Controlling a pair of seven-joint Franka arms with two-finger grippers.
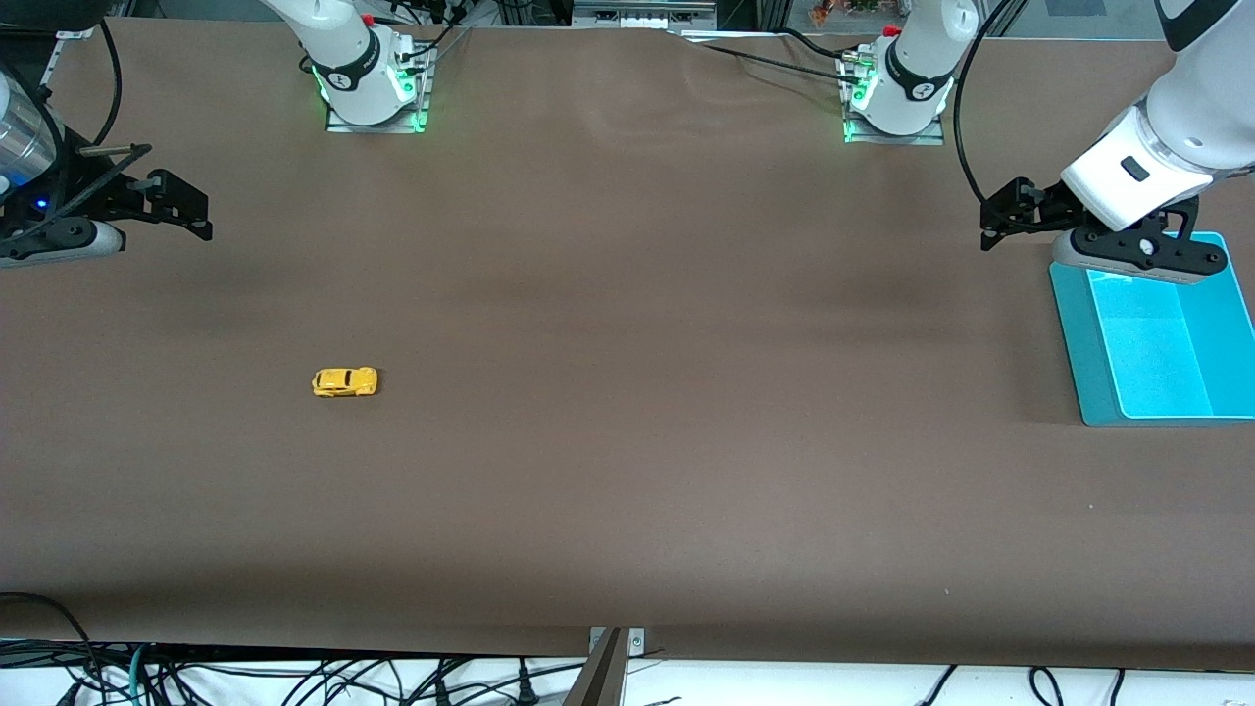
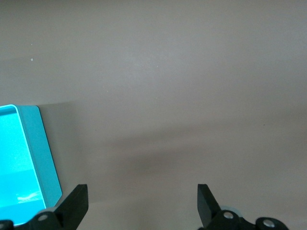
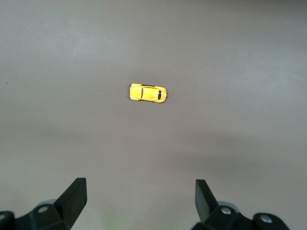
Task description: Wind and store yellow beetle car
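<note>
The yellow beetle car stands alone on the brown table, toward the right arm's end; the right wrist view shows the car from above, well ahead of the fingertips. My right gripper hangs in the air at that end of the table, away from the car, and is open and empty. At the other end of the table, my left gripper hovers beside the teal bin's edge. It too is open with nothing between its fingers.
A teal open bin sits at the left arm's end of the table; its wall shows in the left wrist view. The two arm bases stand along the table's back edge. Cables hang below the front edge.
</note>
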